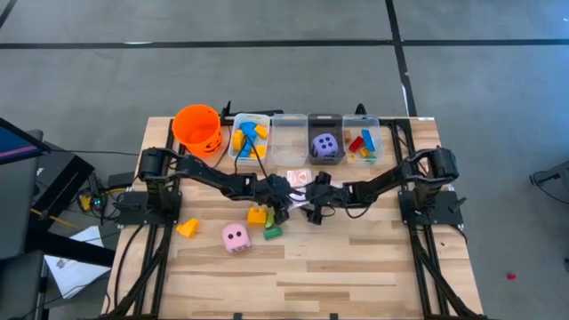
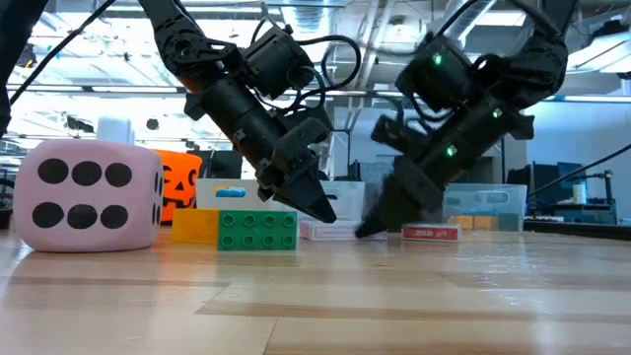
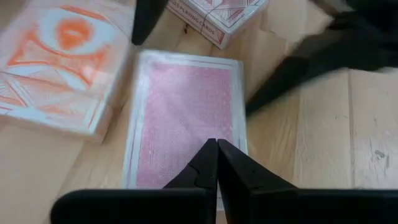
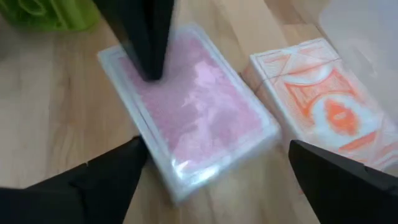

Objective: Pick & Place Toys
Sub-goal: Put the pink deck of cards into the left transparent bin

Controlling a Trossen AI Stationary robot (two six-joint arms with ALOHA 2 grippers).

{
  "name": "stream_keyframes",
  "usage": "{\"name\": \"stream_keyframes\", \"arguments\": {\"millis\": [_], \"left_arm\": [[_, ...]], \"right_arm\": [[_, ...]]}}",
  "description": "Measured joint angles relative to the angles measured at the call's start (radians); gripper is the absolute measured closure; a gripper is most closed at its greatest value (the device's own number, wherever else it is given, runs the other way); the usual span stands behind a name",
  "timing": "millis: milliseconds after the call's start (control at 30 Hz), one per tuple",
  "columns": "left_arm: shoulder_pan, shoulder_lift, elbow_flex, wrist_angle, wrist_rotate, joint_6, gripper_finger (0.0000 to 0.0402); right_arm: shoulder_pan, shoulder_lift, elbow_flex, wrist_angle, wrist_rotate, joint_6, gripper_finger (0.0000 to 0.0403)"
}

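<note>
A pack of pink-backed cards (image 3: 186, 106) in clear wrap lies flat on the wooden table at its middle, also seen as pack (image 4: 193, 115). My left gripper (image 3: 216, 148) is shut, its tip on the pack's top. My right gripper (image 4: 216, 149) is open, one finger on either side of the pack's near end; whether they touch it I cannot tell. An orange-backed card pack (image 4: 323, 106) and a third pack (image 3: 217, 15) lie flat beside it. In the high view the left gripper (image 1: 284, 206) and the right gripper (image 1: 313, 206) meet at mid-table. My left gripper presses the tip of its shut fingers (image 4: 149, 56) on the pink pack's top face (image 3: 214, 127), near one short end. The fingers slant down from the table's left side. The pack lies flat on the table under them.
An orange bucket (image 1: 197, 127) and several clear bins (image 1: 289, 138) line the far edge; one bin holds a purple die (image 1: 325, 145), others hold blocks. A pink die (image 1: 236, 236), a yellow block (image 1: 188, 228), a green block (image 1: 271, 233) and an orange block (image 1: 258, 214) lie left of the grippers.
</note>
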Motion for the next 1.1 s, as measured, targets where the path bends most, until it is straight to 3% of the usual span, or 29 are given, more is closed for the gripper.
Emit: {"name": "stream_keyframes", "arguments": {"millis": [400, 1100], "left_arm": [[-0.001, -0.001, 0.0, -0.013, 0.001, 0.001, 0.0401], [0.002, -0.001, -0.002, -0.019, 0.045, 0.034, 0.0401]], "right_arm": [[0.007, -0.001, 0.002, -0.024, -0.065, -0.042, 0.0006], [0.133, -0.001, 0.0, -0.028, -0.209, 0.022, 0.001]]}}
